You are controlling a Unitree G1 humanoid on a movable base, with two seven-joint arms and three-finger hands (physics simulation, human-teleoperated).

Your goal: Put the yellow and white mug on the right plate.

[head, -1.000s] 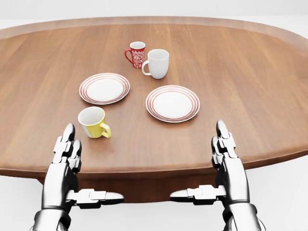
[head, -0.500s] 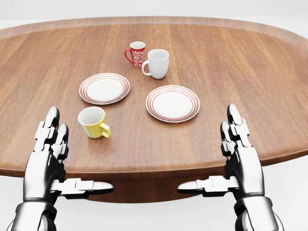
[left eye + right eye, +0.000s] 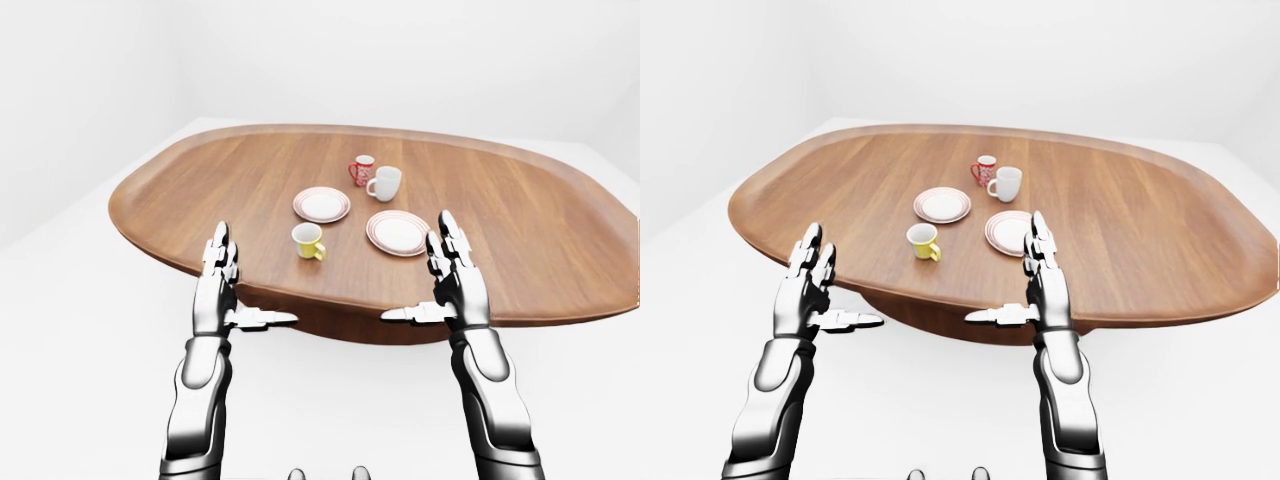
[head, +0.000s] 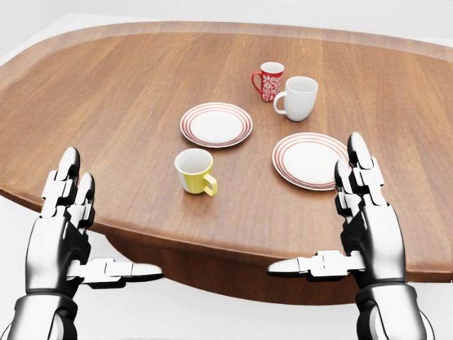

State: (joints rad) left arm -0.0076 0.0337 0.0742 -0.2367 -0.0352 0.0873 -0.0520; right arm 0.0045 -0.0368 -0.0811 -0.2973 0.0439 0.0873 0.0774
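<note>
I hold both hands, left hand [image 4: 67,230] and right hand [image 4: 361,219], spread empty; yellow and white mug [image 4: 194,171] handle at five o'clock.

Oval wooden table [image 4: 106,92] with yellow and white mug [image 4: 194,171], two striped plates [image 4: 216,125] [image 4: 309,160], white mug [image 4: 299,98], red mug [image 4: 269,80].

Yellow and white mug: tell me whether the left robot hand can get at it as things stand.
Not yet, it is too far away. The yellow and white mug stands alone on bare table, nothing between it and the open left robot hand, which hovers at the table's near edge, apart from it.
</note>
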